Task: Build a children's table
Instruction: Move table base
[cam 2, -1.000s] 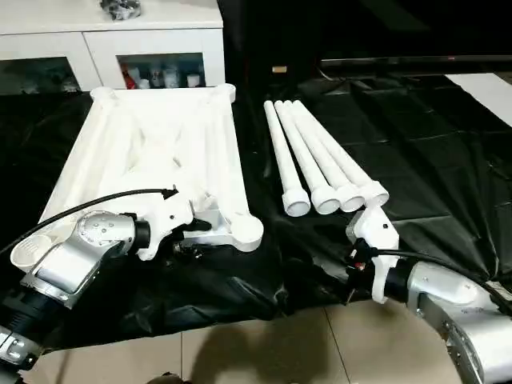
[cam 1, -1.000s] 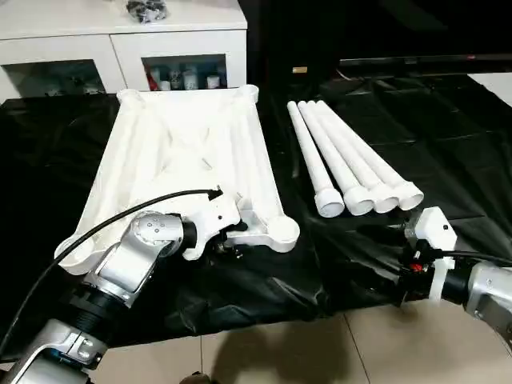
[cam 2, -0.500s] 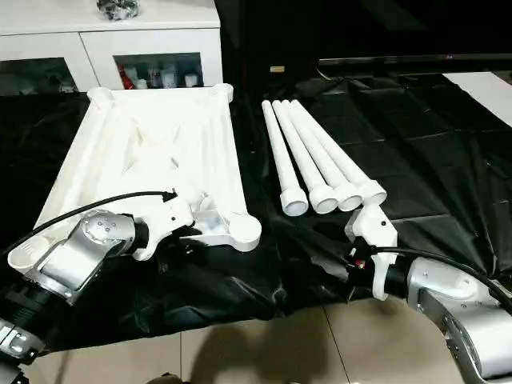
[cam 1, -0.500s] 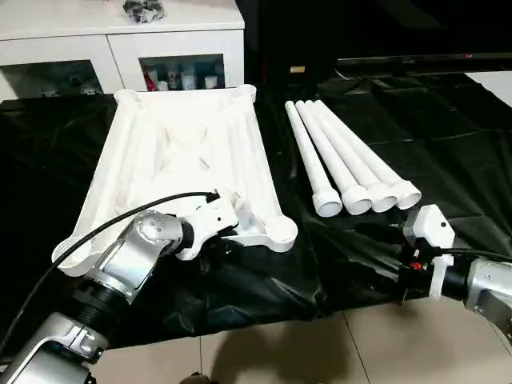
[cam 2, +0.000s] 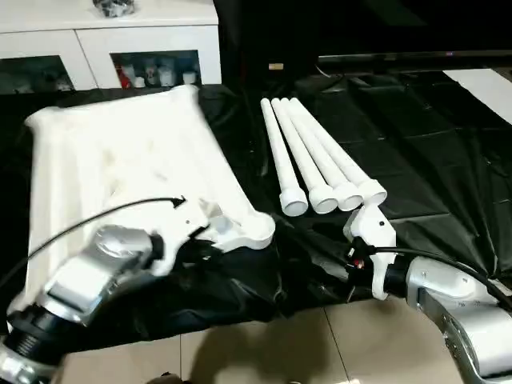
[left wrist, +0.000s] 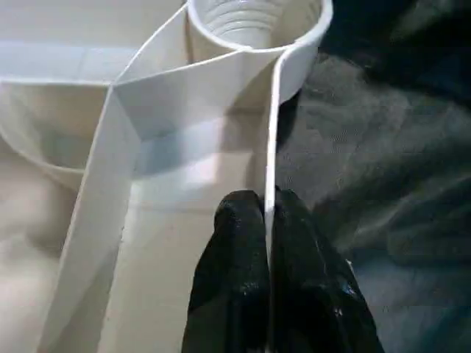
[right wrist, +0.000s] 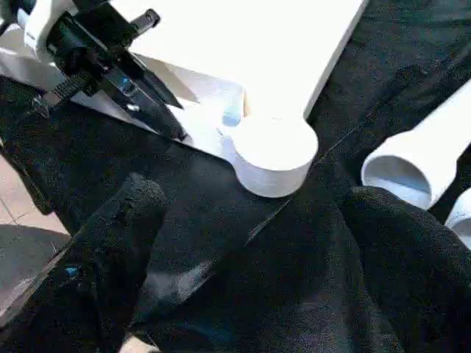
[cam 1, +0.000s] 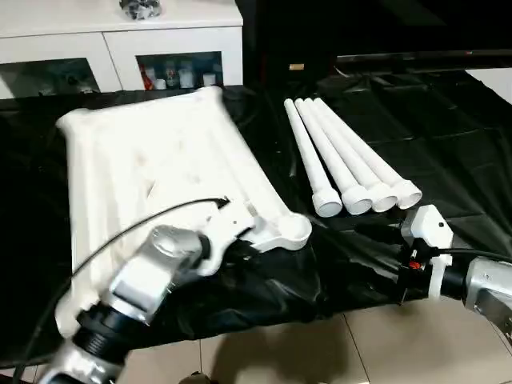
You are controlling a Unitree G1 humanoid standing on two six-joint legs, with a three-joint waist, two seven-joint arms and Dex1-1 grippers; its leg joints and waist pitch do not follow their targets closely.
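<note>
The white tabletop (cam 1: pixel 152 160) lies underside up on the black cloth, turned at a slant. Its near right corner socket (cam 1: pixel 290 230) points toward the legs. My left gripper (left wrist: pixel 268 202) is shut on the thin rim wall just left of that socket (left wrist: pixel 254 18), one finger (left wrist: pixel 235 228) on each side. Several white tapered legs (cam 1: pixel 344 156) lie side by side to the right, wide ends toward me. My right gripper (right wrist: pixel 257 213) is open, low over the cloth between the socket (right wrist: pixel 272 151) and a leg end (right wrist: pixel 397 173), holding nothing.
A white cabinet with glass doors (cam 1: pixel 120 48) stands behind the tabletop. The black cloth (cam 1: pixel 448 144) covers the work area and ends at tiled floor (cam 1: pixel 320 352) in front. A black cable (cam 1: pixel 120 232) arcs over my left forearm.
The tabletop has swung round with my left gripper still on its rim: the far end moved left and the near corner socket shifted slightly right. My right arm has stayed put.
</note>
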